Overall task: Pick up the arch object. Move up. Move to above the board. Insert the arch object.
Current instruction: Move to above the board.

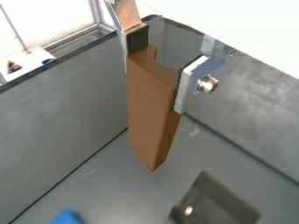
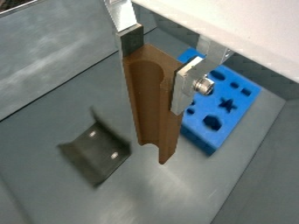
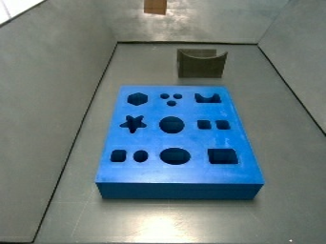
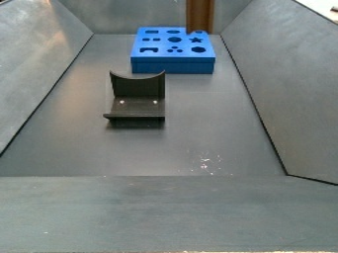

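Observation:
My gripper (image 1: 163, 63) is shut on the arch object (image 1: 152, 114), a tall brown piece with a curved U-shaped channel down one face, and holds it upright in the air. Both wrist views show it between the silver fingers (image 2: 187, 83), gripped near its upper end (image 2: 152, 114). Its lower end shows at the upper edge of both side views (image 3: 154, 6) (image 4: 200, 14). The board (image 3: 176, 133), a thick bright-blue slab with dark shaped holes, lies flat on the floor and also shows in other views (image 4: 175, 47) (image 2: 222, 105). The piece hangs clear of the board.
The fixture (image 3: 200, 64), a dark L-shaped bracket on a base plate (image 4: 134, 97), stands on the grey floor a little apart from one short end of the board (image 2: 96, 149) (image 1: 222, 206). Sloping grey walls (image 3: 76, 105) enclose the floor on all sides.

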Motion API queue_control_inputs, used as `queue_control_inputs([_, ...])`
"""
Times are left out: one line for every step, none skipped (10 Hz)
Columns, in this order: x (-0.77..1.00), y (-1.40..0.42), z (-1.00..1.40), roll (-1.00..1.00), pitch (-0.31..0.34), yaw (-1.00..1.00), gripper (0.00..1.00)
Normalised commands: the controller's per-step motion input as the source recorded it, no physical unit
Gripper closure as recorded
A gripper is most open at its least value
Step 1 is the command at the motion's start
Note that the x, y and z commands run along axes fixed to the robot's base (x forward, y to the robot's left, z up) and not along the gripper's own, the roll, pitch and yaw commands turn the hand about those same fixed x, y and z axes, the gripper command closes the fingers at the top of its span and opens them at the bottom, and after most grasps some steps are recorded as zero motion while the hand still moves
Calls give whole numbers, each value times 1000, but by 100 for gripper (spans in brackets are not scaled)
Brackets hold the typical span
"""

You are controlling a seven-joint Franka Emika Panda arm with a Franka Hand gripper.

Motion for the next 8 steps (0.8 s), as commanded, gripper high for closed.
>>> queue_control_inputs([-41,-1000,109,-1,6,5,100])
queue_control_inputs([-42,-1000,112,-5,12,4,100])
queue_control_inputs([-41,-1000,115,-8,15,5,100])
queue_control_inputs([-38,-1000,120,-5,18,7,100])
queue_control_inputs([-37,-1000,127,-13,29,7,100])
queue_control_inputs([-33,-1000,135,-8,42,6,100])
queue_control_inputs([-26,-1000,139,-4,57,9,100])
queue_control_inputs([-5,-1000,148,-2,83,5,100])
